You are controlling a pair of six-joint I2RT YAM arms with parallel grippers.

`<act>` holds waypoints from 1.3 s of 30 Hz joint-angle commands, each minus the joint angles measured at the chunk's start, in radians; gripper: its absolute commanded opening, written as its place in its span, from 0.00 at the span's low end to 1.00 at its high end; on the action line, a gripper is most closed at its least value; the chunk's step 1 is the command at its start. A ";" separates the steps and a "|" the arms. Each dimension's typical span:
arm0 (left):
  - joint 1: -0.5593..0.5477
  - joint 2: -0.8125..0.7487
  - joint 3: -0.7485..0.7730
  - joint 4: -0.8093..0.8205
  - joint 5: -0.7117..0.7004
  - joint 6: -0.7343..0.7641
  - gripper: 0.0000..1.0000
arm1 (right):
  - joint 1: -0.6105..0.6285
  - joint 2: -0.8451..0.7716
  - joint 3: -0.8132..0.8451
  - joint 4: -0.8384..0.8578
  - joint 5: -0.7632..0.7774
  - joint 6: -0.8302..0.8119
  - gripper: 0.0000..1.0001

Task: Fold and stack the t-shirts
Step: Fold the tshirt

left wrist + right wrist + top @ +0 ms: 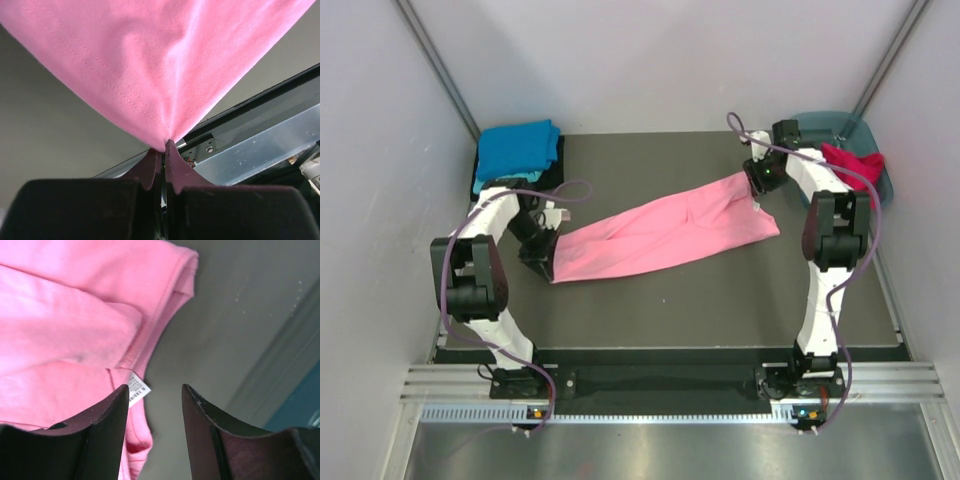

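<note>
A light pink t-shirt lies stretched slantwise across the dark table. My left gripper is shut on the shirt's near-left corner; in the left wrist view the pink cloth fans out from the pinched fingertips. My right gripper hovers open at the shirt's far-right end. In the right wrist view its jaws stand apart over bare table, beside the pink hem and a white care label, holding nothing. A bright blue folded shirt tops a stack at the back left. A crimson shirt lies in the tub.
The blue-grey plastic tub stands at the back right corner behind the right arm. White walls close in the table on three sides. A metal rail runs along the near edge by the arm bases.
</note>
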 commanded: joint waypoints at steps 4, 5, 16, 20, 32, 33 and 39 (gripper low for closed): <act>-0.029 -0.039 -0.033 -0.081 -0.019 0.016 0.00 | 0.010 0.002 0.184 -0.023 -0.188 -0.001 0.47; -0.037 -0.039 -0.032 -0.081 -0.020 0.015 0.00 | 0.019 0.047 0.254 -0.037 -0.191 -0.001 0.47; -0.045 -0.036 -0.044 -0.062 -0.040 0.007 0.00 | 0.061 0.193 0.390 -0.084 -0.185 -0.026 0.44; -0.079 -0.024 -0.046 -0.058 -0.042 0.007 0.00 | 0.064 0.204 0.388 -0.103 -0.192 -0.021 0.43; -0.094 0.001 -0.026 -0.059 -0.028 0.004 0.00 | 0.066 0.200 0.355 -0.115 -0.162 -0.012 0.41; -0.095 0.002 -0.024 -0.059 -0.025 0.004 0.00 | 0.066 0.201 0.355 -0.118 -0.159 -0.011 0.41; -0.098 0.001 -0.024 -0.059 -0.023 0.004 0.00 | 0.066 0.197 0.332 -0.132 -0.156 -0.009 0.41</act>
